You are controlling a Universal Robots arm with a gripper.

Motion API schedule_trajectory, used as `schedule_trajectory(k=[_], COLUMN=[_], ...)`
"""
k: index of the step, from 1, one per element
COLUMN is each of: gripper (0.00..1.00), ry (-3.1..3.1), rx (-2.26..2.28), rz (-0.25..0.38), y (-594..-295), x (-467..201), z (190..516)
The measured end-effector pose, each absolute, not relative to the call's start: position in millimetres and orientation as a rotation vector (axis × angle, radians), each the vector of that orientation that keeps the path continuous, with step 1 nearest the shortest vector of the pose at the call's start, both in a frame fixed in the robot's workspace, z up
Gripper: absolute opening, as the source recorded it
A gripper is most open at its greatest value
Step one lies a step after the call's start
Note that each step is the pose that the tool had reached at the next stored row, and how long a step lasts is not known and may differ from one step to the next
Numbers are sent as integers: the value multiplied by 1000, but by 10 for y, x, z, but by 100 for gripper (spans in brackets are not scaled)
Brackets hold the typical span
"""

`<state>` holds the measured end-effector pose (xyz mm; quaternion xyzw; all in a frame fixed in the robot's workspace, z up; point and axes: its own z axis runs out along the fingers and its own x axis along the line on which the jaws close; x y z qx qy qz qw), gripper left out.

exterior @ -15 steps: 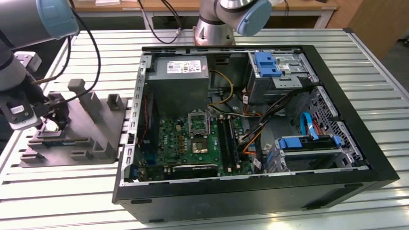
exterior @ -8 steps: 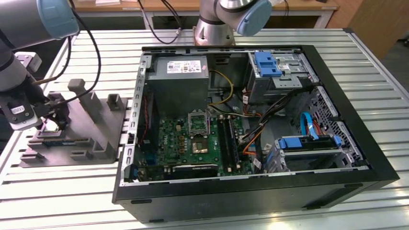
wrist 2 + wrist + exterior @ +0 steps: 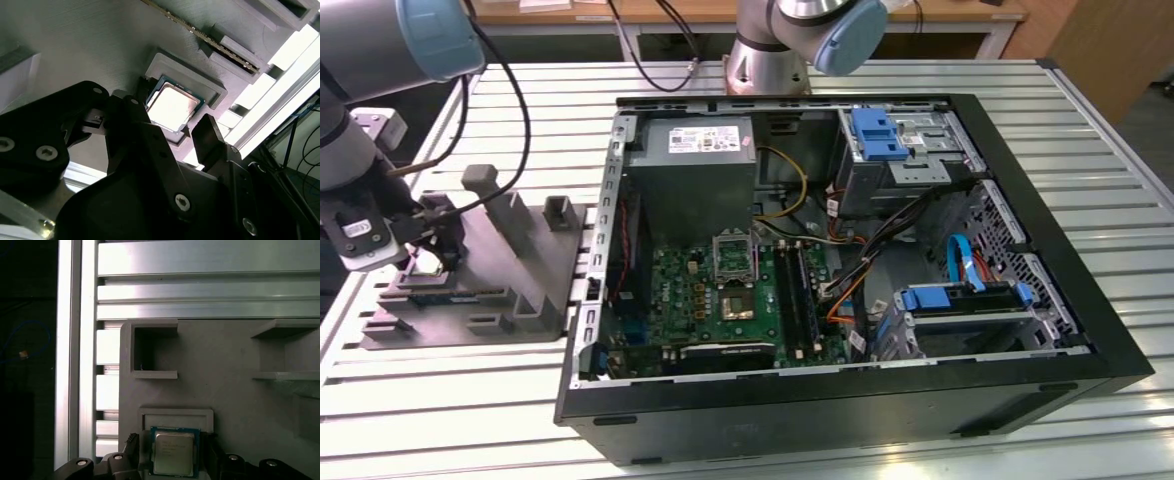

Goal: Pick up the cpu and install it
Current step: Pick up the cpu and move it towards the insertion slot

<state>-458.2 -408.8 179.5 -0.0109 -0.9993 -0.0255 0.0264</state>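
— Where is the cpu (image 3: pixel 173 452)?

— It lies flat, metal top up, in a shallow square recess of the grey holder block (image 3: pixel 520 275), seen in both wrist views. In the exterior view that block sits on the slatted table (image 3: pixel 440 410) at nine o'clock from the open computer case (image 3: pixel 787 415).

— And the gripper (image 3: pixel 170 122)?

— It hangs low over the block's nine o'clock end. Its jaws stand apart, wider than the chip, with one black finger (image 3: pixel 132 120) on each side. It has hold of nothing. I can't tell whether a pad brushes the chip's edge.

— The motherboard (image 3: pixel 707 300)?

— Inside the case, well apart from the chip.
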Motion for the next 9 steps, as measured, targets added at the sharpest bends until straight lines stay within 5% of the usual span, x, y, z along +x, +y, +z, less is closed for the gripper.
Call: schedule_trajectory(k=[9], gripper=[62], ry=[-3095], rx=[-33], rz=[-79], y=[-4088], x=[-4597], z=[1795])
